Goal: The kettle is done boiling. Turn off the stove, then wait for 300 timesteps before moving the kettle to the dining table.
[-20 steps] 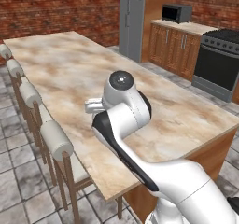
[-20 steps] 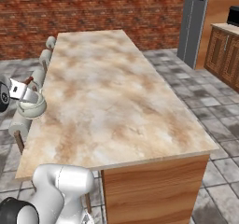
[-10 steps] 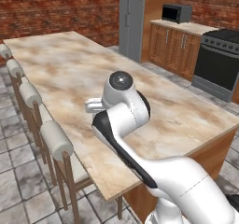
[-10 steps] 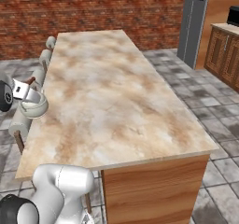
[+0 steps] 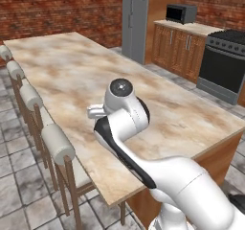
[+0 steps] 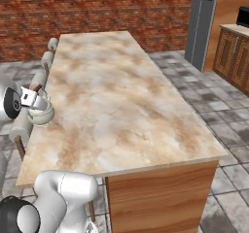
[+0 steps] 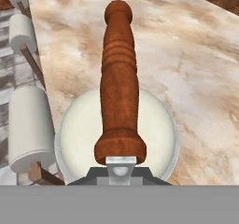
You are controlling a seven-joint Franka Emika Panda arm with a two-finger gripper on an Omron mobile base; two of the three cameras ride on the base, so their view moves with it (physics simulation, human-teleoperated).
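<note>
Kettle carried above the dining table

The gripper (image 6: pixel 35 97) is clamped on the kettle (image 6: pixel 41 113) handle; the dining table (image 6: pixel 121 101) lies just beneath it.

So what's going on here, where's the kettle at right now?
The arm has the kettle at the dining table, near the edge lined with chairs. In the hand view the pincer is at the near end of the kettle's reddish-brown wooden handle, the cream body right below. I cannot tell whether it rests on the tabletop or hangs just above. The stove stands far off by the back counter.
</note>
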